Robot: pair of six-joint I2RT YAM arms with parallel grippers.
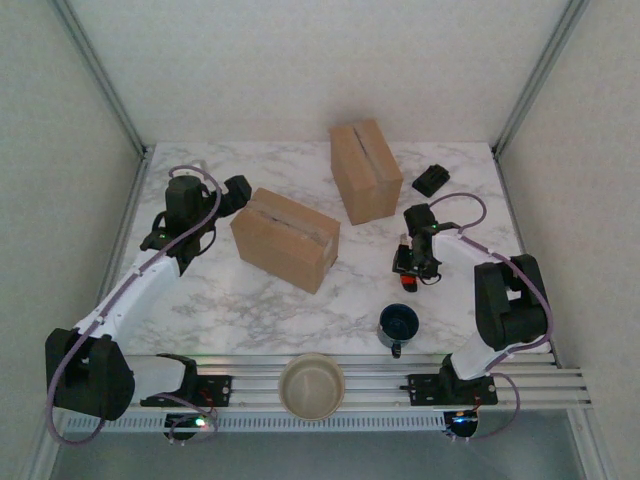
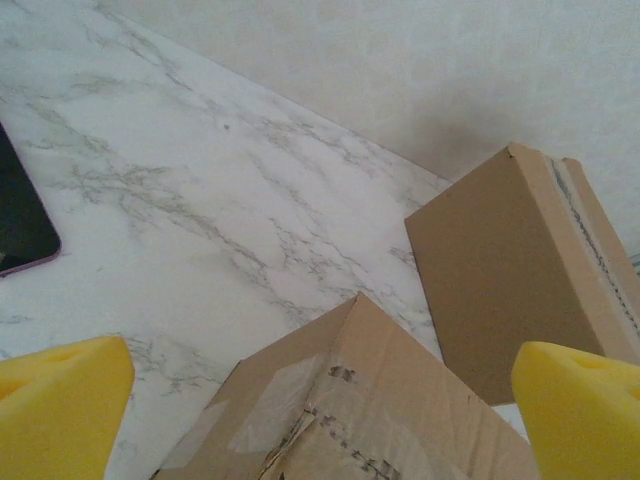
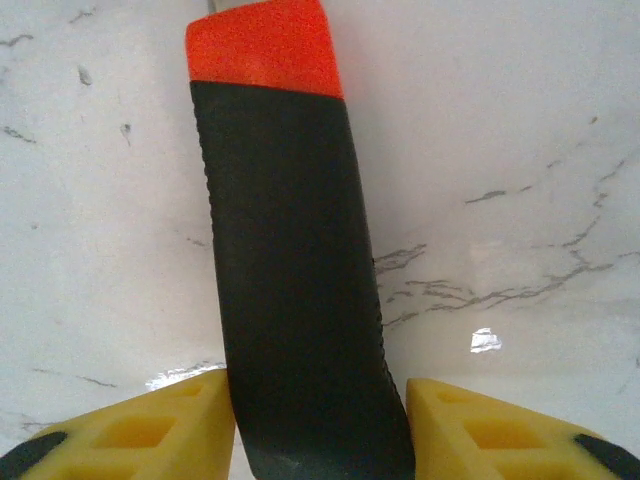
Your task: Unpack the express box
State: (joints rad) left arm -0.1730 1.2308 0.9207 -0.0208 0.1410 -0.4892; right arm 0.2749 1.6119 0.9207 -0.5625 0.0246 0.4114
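A bowl point(image 1: 311, 385) sits on the near rail, with a dark mug point(image 1: 398, 325) just beyond it on the worktop point(image 1: 250, 310). The right claw point(image 3: 320, 425) has its pads part open on both sides of a black-and-orange cutter point(image 3: 290, 250) lying on the marble. The left claw point(image 2: 320, 405) gapes wide and holds nothing, over the left end of the nearer box point(image 1: 285, 238). A second box point(image 1: 365, 170) stands farther back.

Enclosed on 3 sides by plain pale walls point(image 1: 320, 60). Floored with a white, grey-veined marble tabletop point(image 1: 250, 310). Framed by 2 slanted metal posts point(image 1: 100, 75). Lit softly, evenly.
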